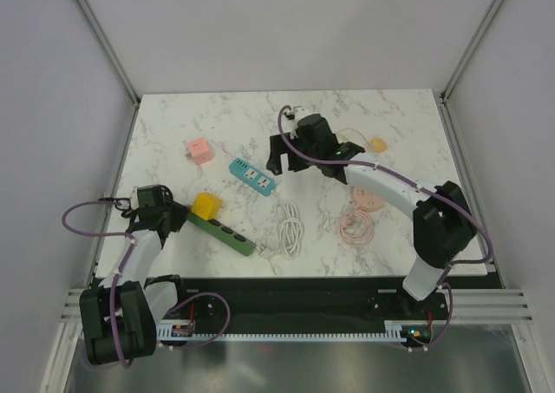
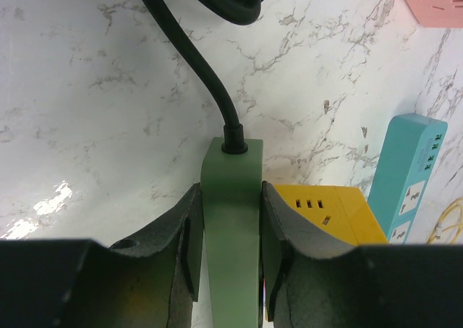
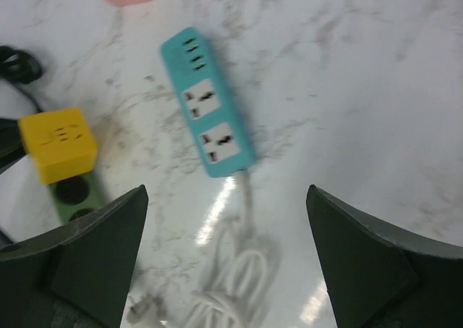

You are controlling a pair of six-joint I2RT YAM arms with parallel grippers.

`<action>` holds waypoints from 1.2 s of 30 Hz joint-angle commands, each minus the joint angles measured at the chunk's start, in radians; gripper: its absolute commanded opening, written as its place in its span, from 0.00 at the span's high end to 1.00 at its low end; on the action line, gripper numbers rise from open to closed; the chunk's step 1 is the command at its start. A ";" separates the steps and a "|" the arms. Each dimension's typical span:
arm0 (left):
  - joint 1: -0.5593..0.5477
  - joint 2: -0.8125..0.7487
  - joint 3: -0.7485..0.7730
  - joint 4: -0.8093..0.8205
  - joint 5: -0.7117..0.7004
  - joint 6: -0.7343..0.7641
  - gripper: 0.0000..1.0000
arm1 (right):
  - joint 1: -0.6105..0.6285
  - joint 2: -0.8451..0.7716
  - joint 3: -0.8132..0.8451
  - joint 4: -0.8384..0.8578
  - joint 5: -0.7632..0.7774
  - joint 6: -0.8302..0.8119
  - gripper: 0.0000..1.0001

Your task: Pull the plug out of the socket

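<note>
Atop green socket strip [image 1: 227,234], yellow plug [image 1: 206,206].

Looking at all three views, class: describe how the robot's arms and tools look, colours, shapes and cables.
The left arm and right arm have white links joined by bulky black joints, each trailed by a thin purple cable. The left tool and right tool each have two broad, dark, matte fingers. A small green light glows near the right wrist.
</note>
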 commanded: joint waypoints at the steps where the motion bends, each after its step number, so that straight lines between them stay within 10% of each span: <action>1: 0.000 -0.011 -0.010 -0.021 -0.067 0.060 0.98 | 0.066 0.124 0.065 0.140 -0.288 0.074 0.02; 9: -0.007 -0.015 -0.010 -0.024 -0.072 0.064 0.98 | 0.189 0.322 0.232 0.207 -0.500 0.154 0.02; 36: -0.009 -0.019 -0.012 -0.012 -0.053 0.075 0.98 | 0.260 0.697 0.550 0.179 -0.531 0.223 0.07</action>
